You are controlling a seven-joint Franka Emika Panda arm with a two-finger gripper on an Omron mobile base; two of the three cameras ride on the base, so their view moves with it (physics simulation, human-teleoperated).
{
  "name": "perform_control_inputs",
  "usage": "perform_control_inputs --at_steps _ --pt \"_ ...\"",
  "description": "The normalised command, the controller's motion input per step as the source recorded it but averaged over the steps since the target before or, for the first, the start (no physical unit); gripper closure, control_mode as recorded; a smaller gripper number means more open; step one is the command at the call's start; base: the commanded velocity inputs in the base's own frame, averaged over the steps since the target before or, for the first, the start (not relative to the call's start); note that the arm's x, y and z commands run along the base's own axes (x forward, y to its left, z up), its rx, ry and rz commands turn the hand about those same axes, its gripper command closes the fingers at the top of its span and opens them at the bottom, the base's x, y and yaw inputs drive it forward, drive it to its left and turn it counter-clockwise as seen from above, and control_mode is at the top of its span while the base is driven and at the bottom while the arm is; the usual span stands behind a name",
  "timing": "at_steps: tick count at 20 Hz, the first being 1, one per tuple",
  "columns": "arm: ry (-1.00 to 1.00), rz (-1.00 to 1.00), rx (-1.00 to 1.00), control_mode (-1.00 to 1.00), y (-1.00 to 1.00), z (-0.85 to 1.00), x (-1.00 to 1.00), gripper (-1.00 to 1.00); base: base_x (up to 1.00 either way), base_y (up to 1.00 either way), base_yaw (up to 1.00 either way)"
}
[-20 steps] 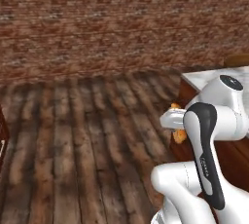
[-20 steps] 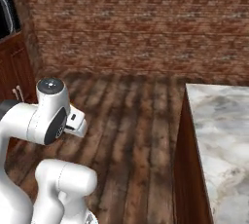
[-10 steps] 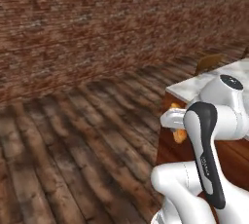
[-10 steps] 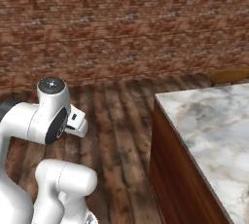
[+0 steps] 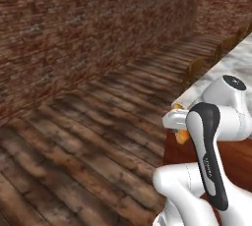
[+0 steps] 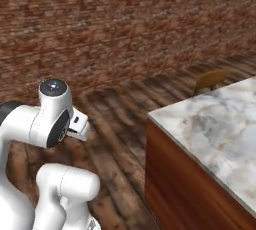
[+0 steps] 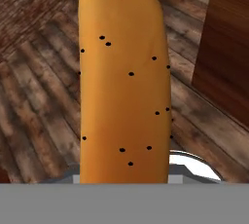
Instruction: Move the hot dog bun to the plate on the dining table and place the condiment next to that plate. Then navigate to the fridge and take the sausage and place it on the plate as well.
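From the left base view, the small tan-orange hot dog bun (image 5: 181,134) peeks out beside the white arm, carried over the floor, short of the long marble-topped counter with its reddish wood base (image 5: 231,63). Dark plank flooring (image 5: 88,136) runs to a red-brown brick wall (image 5: 74,23).

From the right base view, the grey-veined marble counter (image 6: 215,129) fills the lower right, its corner near the arm; a tan chair back (image 6: 210,80) shows behind it. No blue plate is visible yet.

From the hand view, the seeded bun (image 7: 124,82) stands lengthwise ahead of the camera, and the claw is spread wide around it. The wood base (image 7: 226,47) is at upper right.

The carry likely calls for a level hand and a steady squeeze until the plate comes in sight.
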Motion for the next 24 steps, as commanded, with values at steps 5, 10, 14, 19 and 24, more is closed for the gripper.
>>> perform_control_inputs --at_steps 5,10,14,19,24 --pt "0.0 0.0 0.0 1.0 0.0 0.0 0.0 1.0 0.7 1.0 -0.51" --pt "0.0 0.0 0.0 1.0 0.0 0.0 0.0 1.0 0.66 0.99 -0.52" --pt "0.0 0.0 0.0 1.0 0.0 0.0 0.0 1.0 0.65 0.93 -0.52" --pt "0.0 0.0 0.0 1.0 0.0 0.0 0.0 1.0 0.66 0.96 -0.52" --pt "0.0 0.0 0.0 1.0 0.0 0.0 0.0 1.0 0.79 0.94 -0.51"
